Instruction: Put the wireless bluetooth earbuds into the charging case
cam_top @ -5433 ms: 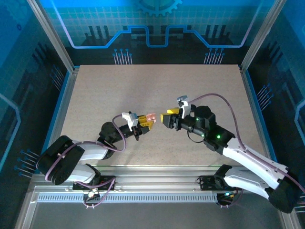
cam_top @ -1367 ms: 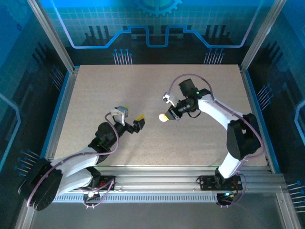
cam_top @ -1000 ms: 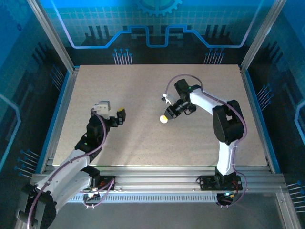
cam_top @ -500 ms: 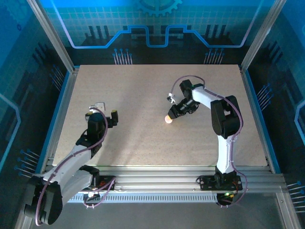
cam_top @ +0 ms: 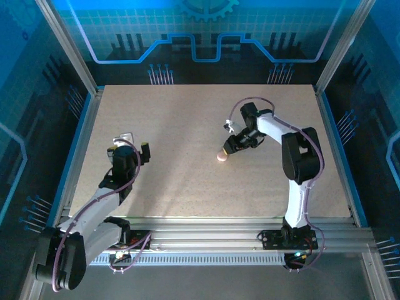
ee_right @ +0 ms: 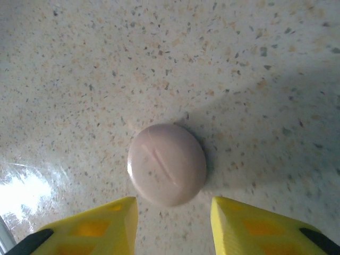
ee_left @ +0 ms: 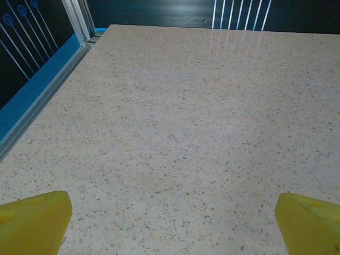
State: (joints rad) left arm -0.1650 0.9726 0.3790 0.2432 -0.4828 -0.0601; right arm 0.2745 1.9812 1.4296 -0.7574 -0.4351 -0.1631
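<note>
Pale-pink round plastic charging case [cam_top: 222, 156] [ee_right: 167, 164]: lies flat on the speckled beige tabletop [cam_top: 181, 112] [ee_right: 276, 74], a little right of the middle, casting a soft shadow to one side.
Case surface: smooth and closed, with a faint straight line running slantwise across its top in the right wrist view.
Case relative to right gripper [cam_top: 229, 149] [ee_right: 172, 210]: just ahead of the two yellow fingers [ee_right: 249, 226], with its near edge sitting at the mouth of the gap between them; the left fingertip comes very close to its rim, and I cannot tell whether it touches.
Right gripper state: jaws parted about as wide as the case, clamping nothing; the case rests on the table by its own weight.
Right arm: white and black, rising from its base at the near right edge and folding back toward the table's centre, wrist tilted down at the case.
Left gripper [cam_top: 129, 149] [ee_left: 172, 220]: jaws spread wide and empty, yellow tips at the bottom corners of the left wrist view with bare tabletop [ee_left: 186, 106] between them.
Left gripper position: over the left side of the table, well apart from the charging case.
</note>
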